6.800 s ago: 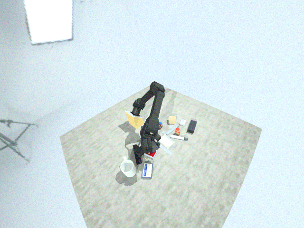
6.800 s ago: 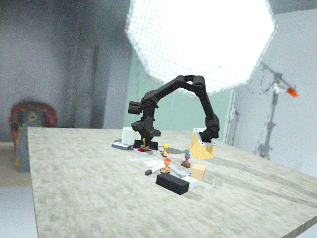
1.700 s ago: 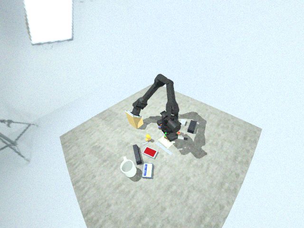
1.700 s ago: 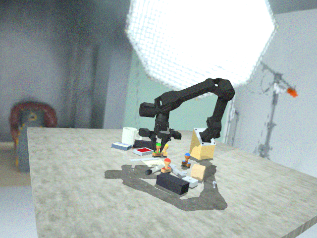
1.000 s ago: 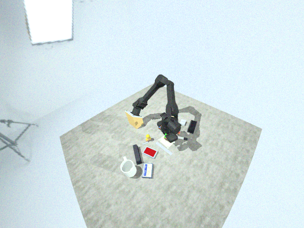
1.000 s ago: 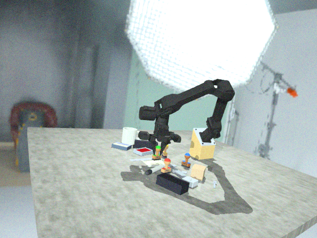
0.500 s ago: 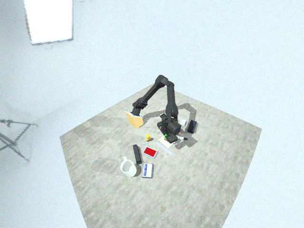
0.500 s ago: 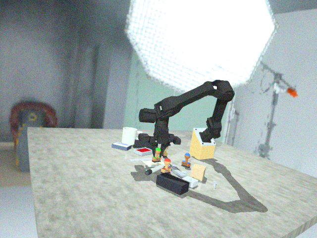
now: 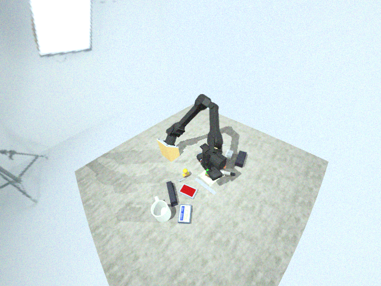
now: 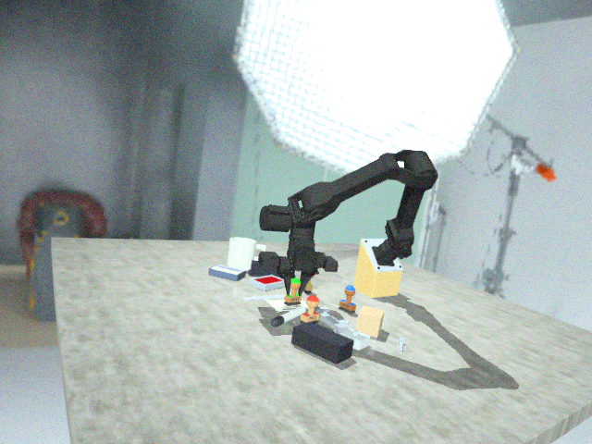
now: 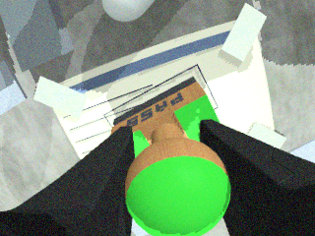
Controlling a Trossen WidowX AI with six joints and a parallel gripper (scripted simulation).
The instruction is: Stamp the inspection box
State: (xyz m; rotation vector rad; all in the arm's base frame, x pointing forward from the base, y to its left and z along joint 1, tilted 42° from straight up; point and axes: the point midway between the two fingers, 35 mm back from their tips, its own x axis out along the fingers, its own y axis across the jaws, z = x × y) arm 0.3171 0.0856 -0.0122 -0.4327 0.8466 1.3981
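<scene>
Blue and white, a flat box [image 9: 184, 214] [image 10: 227, 273] lies at 10 o'clock from the green-topped stamp in the outside view. A white mug [image 9: 161, 211] [image 10: 240, 253] stands just past it, at 10 o'clock too. Next is a thin pale ruler [image 9: 205, 186] [image 10: 262, 298] at 9 o'clock, then the red ink pad [image 9: 188, 190] [image 10: 267, 281] at 10 o'clock. A fat marker [image 9: 229, 173] [image 10: 289, 316] lies near 6 o'clock.

In the middle, the gripper [image 9: 208, 172] [image 10: 295, 289] [image 11: 165, 134] is pinching the PASS stamp [image 9: 207, 170] [image 10: 292, 299] [image 11: 177, 197], the one with the green top. The stamp is over the card [image 9: 212, 181] [image 10: 282, 303] [image 11: 241, 93], and it hides part of the box drawn there. I cannot tell if it touches the paper.

To the right, a red-topped stamp [image 10: 312, 308] stands at 4 o'clock, with a black block [image 9: 240, 159] [image 10: 322, 341] at 5 o'clock. A blue-topped stamp [image 10: 348, 299] stands at 3 o'clock. A small tan block [image 10: 370, 321] sits between 3 and 4 o'clock.
</scene>
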